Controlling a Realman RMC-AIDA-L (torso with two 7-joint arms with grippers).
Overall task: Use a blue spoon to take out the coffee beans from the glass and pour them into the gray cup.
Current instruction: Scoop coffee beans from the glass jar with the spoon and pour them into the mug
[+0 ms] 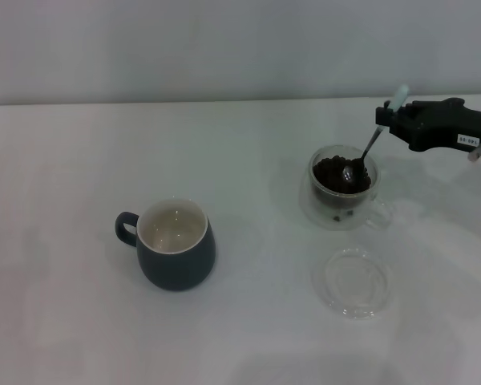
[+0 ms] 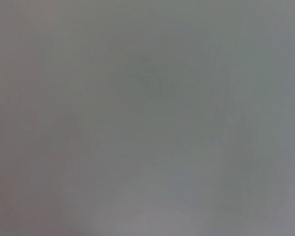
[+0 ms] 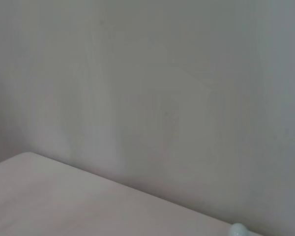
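Observation:
In the head view the clear glass [image 1: 342, 188] stands at the right, holding a heap of dark coffee beans [image 1: 334, 173]. My right gripper [image 1: 389, 118] reaches in from the right edge and is shut on the pale handle of the blue spoon [image 1: 372, 143]. The spoon slants down into the glass with its metal bowl resting among the beans. The gray cup [image 1: 175, 245] stands left of centre, cream inside, handle to the left, and looks empty. The handle tip also shows in the right wrist view [image 3: 238, 229]. My left gripper is out of view.
A flat clear round dish [image 1: 354, 281] lies on the white table [image 1: 64, 200] just in front of the glass. A pale wall runs along the table's far edge. The left wrist view shows only a blank grey surface.

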